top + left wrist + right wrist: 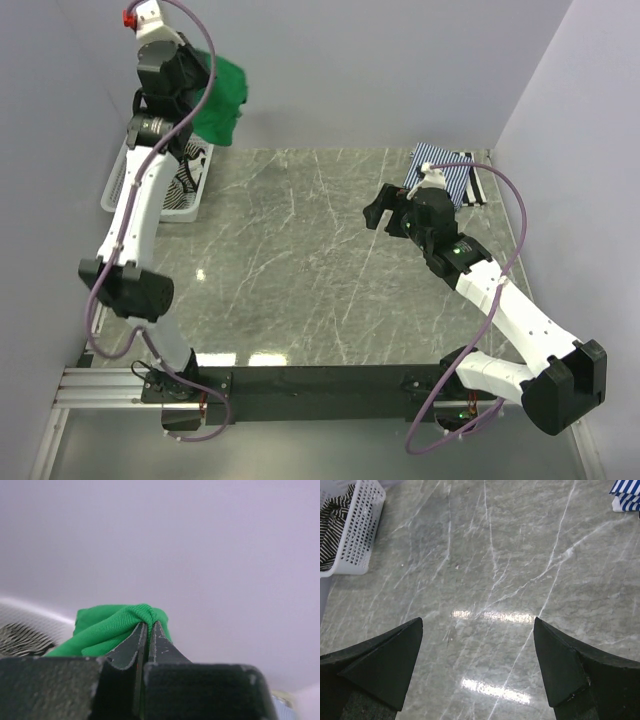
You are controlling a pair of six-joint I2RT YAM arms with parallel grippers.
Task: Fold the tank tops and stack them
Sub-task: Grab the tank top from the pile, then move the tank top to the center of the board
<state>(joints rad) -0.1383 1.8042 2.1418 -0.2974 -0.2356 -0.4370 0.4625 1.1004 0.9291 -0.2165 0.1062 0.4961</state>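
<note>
Green tank top (225, 95) is being pinched tight by left gripper (148, 624) above the basket (118, 190), likely to hang free, while right gripper (477, 622) is being held wide, empty.

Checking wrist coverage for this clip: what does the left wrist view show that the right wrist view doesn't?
Only the left wrist view: the left gripper shut on the plain bright green cloth tank top. Only the right wrist view: the right gripper open over the grey marble table, and the blue-and-white striped tank top. Both: the white plastic mesh basket holding the black-and-white striped tank top.
</note>
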